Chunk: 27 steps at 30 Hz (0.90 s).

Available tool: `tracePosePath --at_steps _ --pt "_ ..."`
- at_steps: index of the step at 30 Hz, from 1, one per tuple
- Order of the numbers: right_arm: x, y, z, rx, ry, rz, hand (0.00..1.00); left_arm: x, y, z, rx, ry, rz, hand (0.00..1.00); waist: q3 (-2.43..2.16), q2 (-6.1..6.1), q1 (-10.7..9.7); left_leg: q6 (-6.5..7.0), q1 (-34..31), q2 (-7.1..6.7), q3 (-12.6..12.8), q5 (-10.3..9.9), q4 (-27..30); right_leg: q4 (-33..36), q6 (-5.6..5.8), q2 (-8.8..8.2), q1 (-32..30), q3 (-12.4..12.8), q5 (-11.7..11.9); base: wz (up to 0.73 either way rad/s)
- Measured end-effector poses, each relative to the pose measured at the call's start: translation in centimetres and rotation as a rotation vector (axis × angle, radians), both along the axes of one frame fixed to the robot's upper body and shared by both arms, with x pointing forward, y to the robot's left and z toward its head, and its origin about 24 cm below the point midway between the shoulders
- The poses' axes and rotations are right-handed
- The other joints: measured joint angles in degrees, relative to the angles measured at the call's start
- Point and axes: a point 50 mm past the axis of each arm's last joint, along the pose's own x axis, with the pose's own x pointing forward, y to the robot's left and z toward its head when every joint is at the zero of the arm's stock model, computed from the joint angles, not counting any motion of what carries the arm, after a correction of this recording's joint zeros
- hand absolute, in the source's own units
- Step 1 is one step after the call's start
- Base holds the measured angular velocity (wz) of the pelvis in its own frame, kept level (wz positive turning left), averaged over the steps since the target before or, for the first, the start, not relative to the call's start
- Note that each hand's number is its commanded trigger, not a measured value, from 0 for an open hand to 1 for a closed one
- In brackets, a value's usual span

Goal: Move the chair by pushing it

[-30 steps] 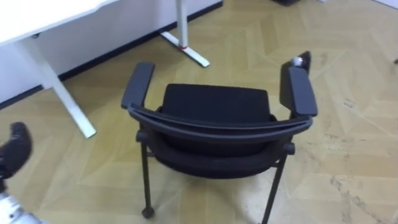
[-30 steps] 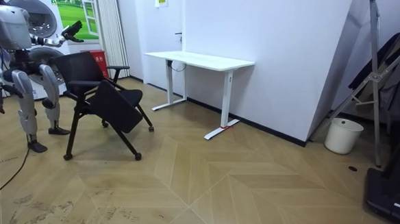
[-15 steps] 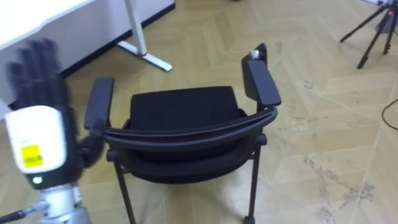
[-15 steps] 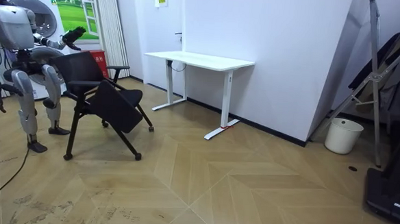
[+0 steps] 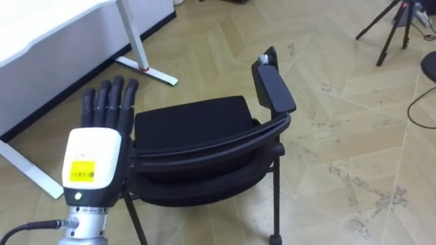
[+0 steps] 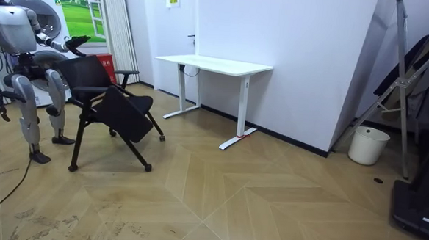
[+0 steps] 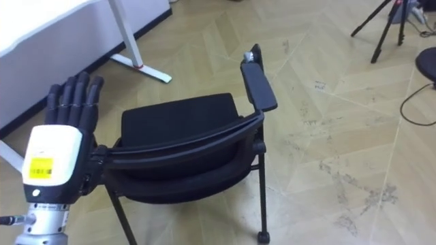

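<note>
Chair [image 5: 197,129]: black, on the wood floor [image 5: 340,122], backrest nearest the robot, beside the white desk [image 5: 48,27].
Left hand [image 5: 92,163]: raised over the chair's left armrest, fingers straight, holding nothing.
Right hand [image 6: 1,114]: low at the robot's side; open.

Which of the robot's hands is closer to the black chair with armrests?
Left. The left hand is raised, fingers straight, at the left armrest end of the black chair; the right hand hangs low at the robot's side, well back from the chair.

Head stereo pair close, steeply downward — room camera distant, chair [image 5: 191,126] common
</note>
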Motion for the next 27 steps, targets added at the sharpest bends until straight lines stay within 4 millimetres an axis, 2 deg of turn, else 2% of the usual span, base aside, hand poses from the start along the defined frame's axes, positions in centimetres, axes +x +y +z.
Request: tracePosePath --at_steps 4,11,19,23,27 --pt "-0.2 0.1 -0.1 0.013 0.020 -0.003 0.00 -0.5 0.0 -0.6 0.006 0.030 0.012 0.00 -0.11 0.26 -0.02 0.00 0.03 0.04 0.82 0.00 0.00 0.37 0.01 0.01 -0.65 0.49 0.04 -0.07" --pt "0.3 -0.1 0.0 0.009 0.017 -0.002 0.00 -0.8 0.2 -1.4 0.010 0.076 0.026 0.00 -0.01 0.58 -0.54 0.00 -0.37 0.04 0.86 0.00 0.02 0.90 0.01 -0.02 -1.32 0.64 0.03 -0.01" --pt "0.2 -1.4 0.4 -0.029 0.028 0.000 0.00 -1.1 0.4 -1.5 0.047 0.133 -0.012 0.00 -0.01 1.97 -1.09 0.11 -1.45 0.04 0.81 0.07 0.03 1.06 0.01 -0.08 -2.19 0.64 0.05 0.01" --pt "0.1 -1.7 0.5 -0.037 0.034 -0.003 0.00 -1.6 0.7 -2.1 0.064 0.190 -0.006 0.00 0.03 1.84 -1.32 0.11 -1.10 -0.02 1.20 0.07 -0.07 1.29 0.07 -0.20 -2.21 0.73 0.01 -0.02" --pt "0.0 -1.8 0.5 -0.038 0.042 -0.004 0.00 -2.0 0.5 -3.1 0.084 0.298 -0.038 0.00 0.50 1.03 -1.48 0.11 -1.26 -0.06 1.94 0.07 -0.05 1.59 0.13 -0.28 -2.79 0.92 -0.04 -0.05"
